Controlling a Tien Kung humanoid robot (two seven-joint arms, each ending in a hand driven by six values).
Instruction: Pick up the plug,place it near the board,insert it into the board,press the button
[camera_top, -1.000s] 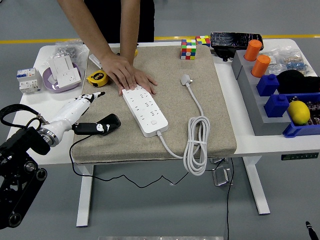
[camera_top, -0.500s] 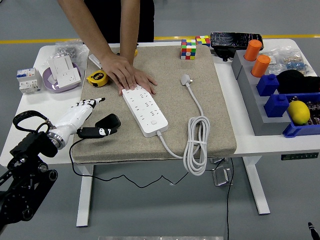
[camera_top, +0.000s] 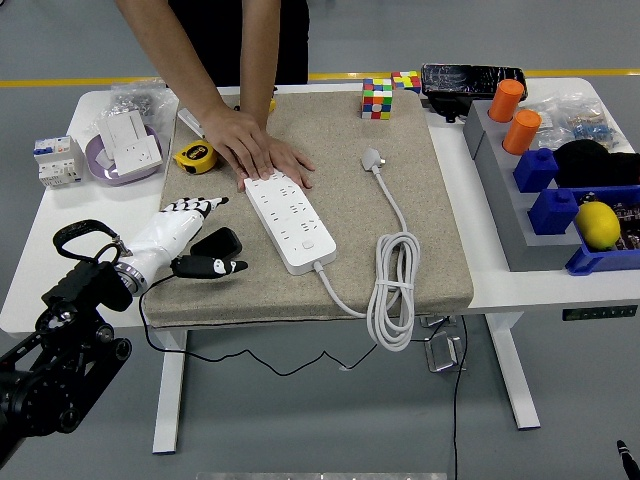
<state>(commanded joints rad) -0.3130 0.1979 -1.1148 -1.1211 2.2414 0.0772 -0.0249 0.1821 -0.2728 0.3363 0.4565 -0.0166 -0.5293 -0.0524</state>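
The white surface (camera_top: 500, 285) fills part of the frame, with a tan mat (camera_top: 420, 240) over its middle. On the mat lies the board (camera_top: 292, 222), a white power strip running from centre toward lower right, its cord (camera_top: 395, 285) coiled at the mat's lower right and ending in a white plug (camera_top: 373, 159) near the upper centre. A person's hand (camera_top: 262, 155) comes down from the top and presses flat on the board's far end.

The left hand (camera_top: 180, 235) reaches in from the lower left, and its white fingers (camera_top: 205, 205) are spread and loose over a black plug (camera_top: 212, 254) on the mat's left edge, touching or just above it; I cannot tell that they grip it. A thin black wire (camera_top: 200, 345) trails from it below the surface. Only a fingertip of the right hand is in view.

So the task looks barely begun: the black plug is not lifted, and carrying, inserting and pressing the button are all left.

At far right a grey tray (camera_top: 505, 215) holds two orange cylinders (camera_top: 513, 115), blue blocks (camera_top: 545, 185) and, in a blue bin (camera_top: 600, 258), a lemon (camera_top: 598, 224). At upper left a purple bowl (camera_top: 100, 170) holds white sockets (camera_top: 133, 140), with a breaker (camera_top: 55, 160) beside it. A tape measure (camera_top: 194, 157) lies by the person's wrist, and cubes (camera_top: 378, 98) sit at the mat's top edge.
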